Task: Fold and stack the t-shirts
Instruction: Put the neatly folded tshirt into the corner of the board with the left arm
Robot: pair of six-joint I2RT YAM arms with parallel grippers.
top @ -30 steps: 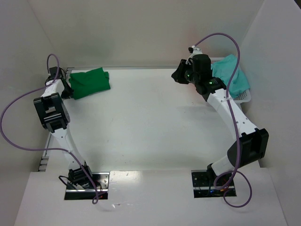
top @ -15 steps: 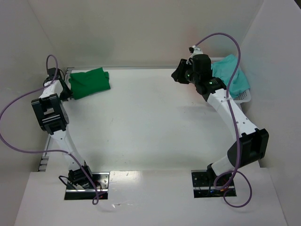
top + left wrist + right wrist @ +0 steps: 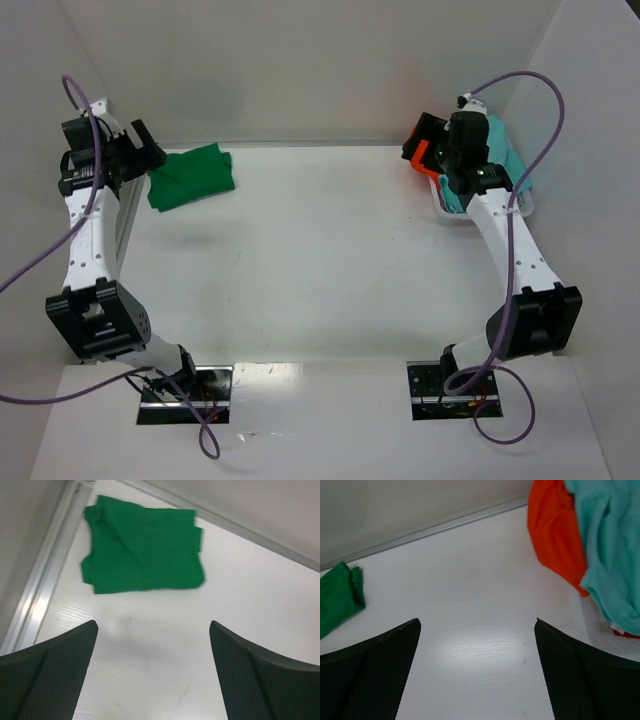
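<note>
Left gripper (image 3: 152, 630) gapes wide, empty, near the green t-shirt (image 3: 142, 550); right gripper (image 3: 476, 625) likewise, near the orange t-shirt (image 3: 552, 530) and teal t-shirt (image 3: 605, 555).

The white table (image 3: 320, 260) has a metal rail (image 3: 124, 228) running along its left edge and another along its far edge. A dark green t-shirt (image 3: 192, 177) lies flat in the far left corner, folded into a rough rectangle. It sits a little askew, with one end just beside the left rail and its far side near the far rail. A white mesh basket (image 3: 524, 203) stands in the far right corner, well apart from the shirt. Two dark base plates (image 3: 185, 392) sit at the near edge, one towards each side.
</note>
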